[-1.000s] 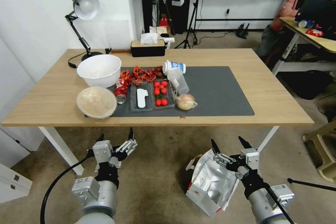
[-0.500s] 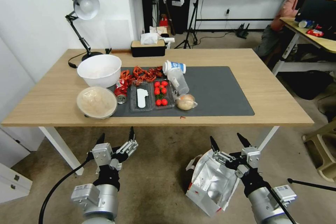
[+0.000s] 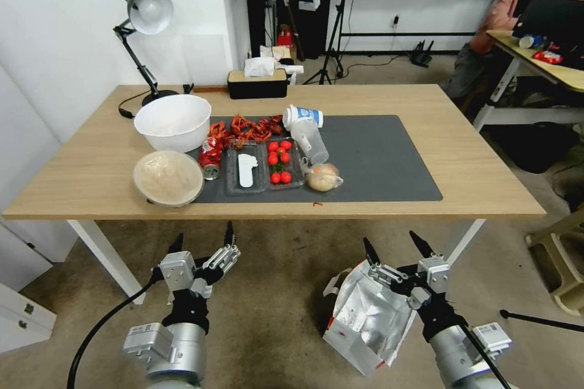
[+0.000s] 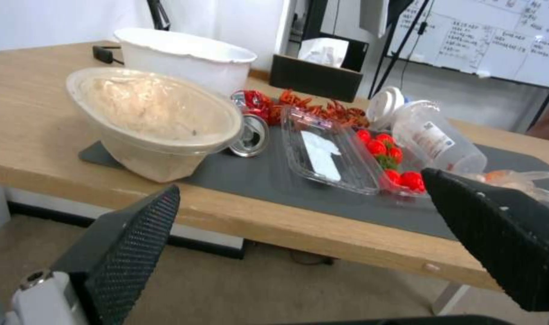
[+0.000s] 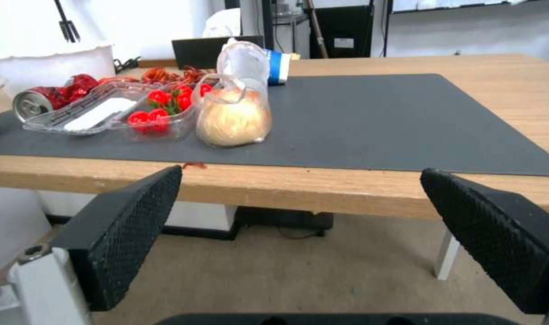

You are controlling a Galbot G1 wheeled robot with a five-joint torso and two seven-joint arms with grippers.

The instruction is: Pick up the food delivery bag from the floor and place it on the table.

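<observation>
The food delivery bag (image 3: 365, 319), white with silver foil lining and red trim, lies open on the floor (image 3: 274, 310) in front of the table (image 3: 480, 164). My right gripper (image 3: 392, 243) hovers open just above the bag's upper right edge, fingers pointing toward the table. My left gripper (image 3: 202, 236) is open too, held over bare carpet to the left of the bag. Both wrist views look past their open fingers (image 4: 133, 243) (image 5: 124, 234) at the table edge (image 5: 322, 187).
On and beside the table's dark mat (image 3: 377, 158) sit a white bowl (image 3: 172, 122), a lidded bowl (image 3: 168, 178), a clear tray of tomatoes (image 3: 278, 161), a bun in a plastic bag (image 3: 322, 177), cups and a can. White table legs (image 3: 106, 258) flank me.
My right gripper has risen slightly and edged left above the bag. The left gripper has barely shifted.
</observation>
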